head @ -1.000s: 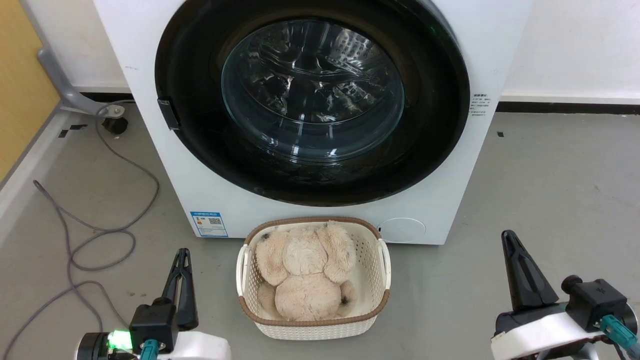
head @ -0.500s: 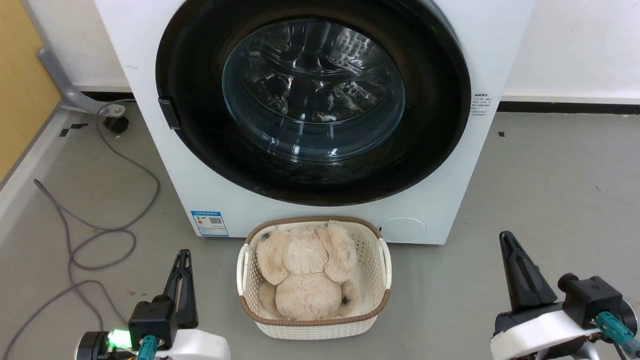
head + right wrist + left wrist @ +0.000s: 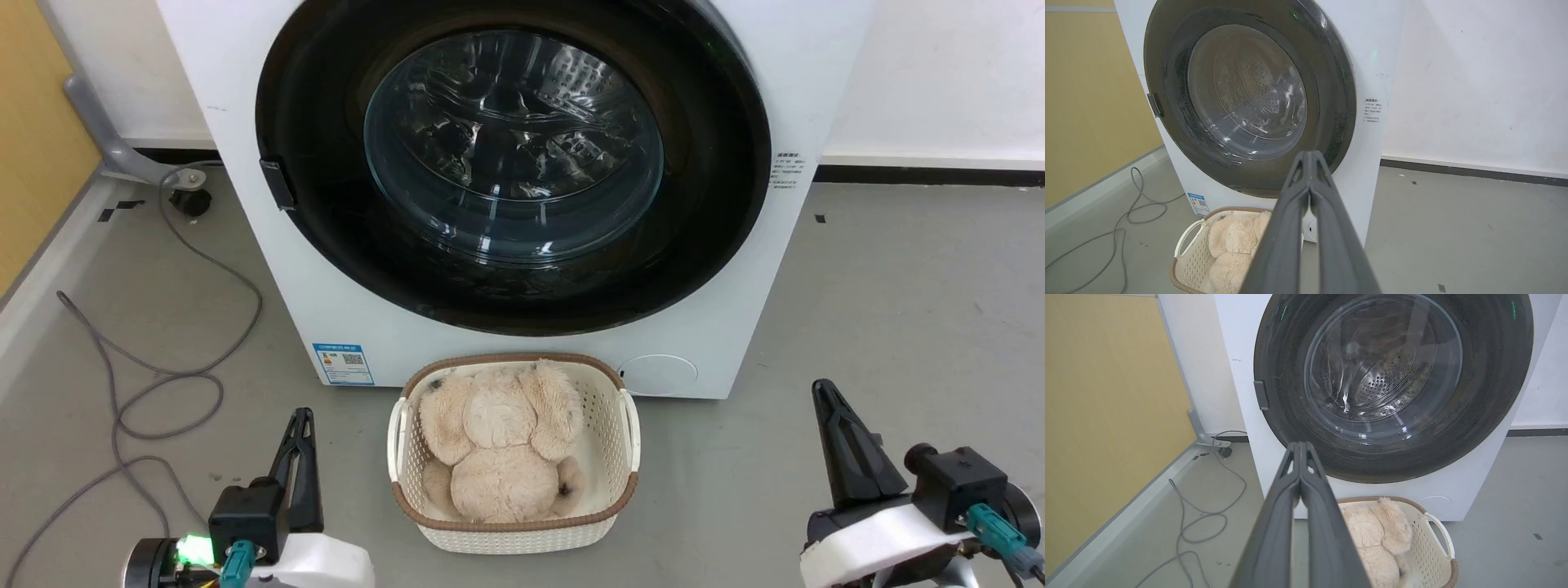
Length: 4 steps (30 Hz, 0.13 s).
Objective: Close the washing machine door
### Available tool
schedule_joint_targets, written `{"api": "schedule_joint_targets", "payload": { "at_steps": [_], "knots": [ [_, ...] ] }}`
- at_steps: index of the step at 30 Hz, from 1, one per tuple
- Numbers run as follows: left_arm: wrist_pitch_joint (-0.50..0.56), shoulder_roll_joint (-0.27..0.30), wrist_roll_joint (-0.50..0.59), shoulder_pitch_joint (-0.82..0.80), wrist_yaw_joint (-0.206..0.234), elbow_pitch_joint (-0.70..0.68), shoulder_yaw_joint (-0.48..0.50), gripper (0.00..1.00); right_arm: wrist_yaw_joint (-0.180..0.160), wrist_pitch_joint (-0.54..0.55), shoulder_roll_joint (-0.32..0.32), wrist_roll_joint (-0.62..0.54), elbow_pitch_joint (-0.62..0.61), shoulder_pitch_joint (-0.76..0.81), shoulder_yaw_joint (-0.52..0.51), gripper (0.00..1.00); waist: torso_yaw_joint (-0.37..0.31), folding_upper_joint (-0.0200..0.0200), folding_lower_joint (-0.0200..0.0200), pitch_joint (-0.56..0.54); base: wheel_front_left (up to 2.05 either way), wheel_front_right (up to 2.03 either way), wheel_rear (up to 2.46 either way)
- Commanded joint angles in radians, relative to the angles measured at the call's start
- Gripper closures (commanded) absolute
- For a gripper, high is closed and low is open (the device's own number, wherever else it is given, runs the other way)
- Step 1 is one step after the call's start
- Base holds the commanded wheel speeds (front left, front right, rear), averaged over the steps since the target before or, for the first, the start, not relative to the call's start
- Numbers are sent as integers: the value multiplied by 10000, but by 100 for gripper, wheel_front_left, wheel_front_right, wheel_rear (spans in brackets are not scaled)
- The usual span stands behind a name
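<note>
The white washing machine [image 3: 245, 122] stands ahead of me. Its round door [image 3: 718, 163], with a wide glossy black rim and a clear glass window [image 3: 513, 147], lies flat against the front. A small latch handle [image 3: 275, 183] sits on the rim's left side. My left gripper [image 3: 300, 416] is low at the left, shut and holding nothing, well short of the machine. My right gripper [image 3: 819, 387] is low at the right, also shut and holding nothing. The door [image 3: 1494, 396] also faces the left gripper [image 3: 1300, 446], and the door [image 3: 1339, 102] faces the right gripper [image 3: 1309, 154].
A white wicker basket [image 3: 629, 441] holding a beige plush toy [image 3: 498, 449] sits on the grey floor right before the machine, between my grippers. A grey cable [image 3: 163, 367] loops over the floor at the left. A yellow panel [image 3: 33, 147] borders the left side.
Both grippers have stayed about where they were in the head view, and the picture has hardly changed. The door and basket have not moved.
</note>
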Motion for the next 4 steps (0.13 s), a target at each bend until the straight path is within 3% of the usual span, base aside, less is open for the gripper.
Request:
{"api": "schedule_joint_targets", "payload": {
  "at_steps": [1,4],
  "knots": [
    [73,-26,47,-138,-80,-41,39,100,-3,81,27,-63,-89,87,-11,100,2,0,0,1,0,0,0],
    [155,-39,51,-151,-144,-47,68,100,-4,163,28,-111,-111,93,-12,100,8,0,0,4,0,0,0]
  ]
}}
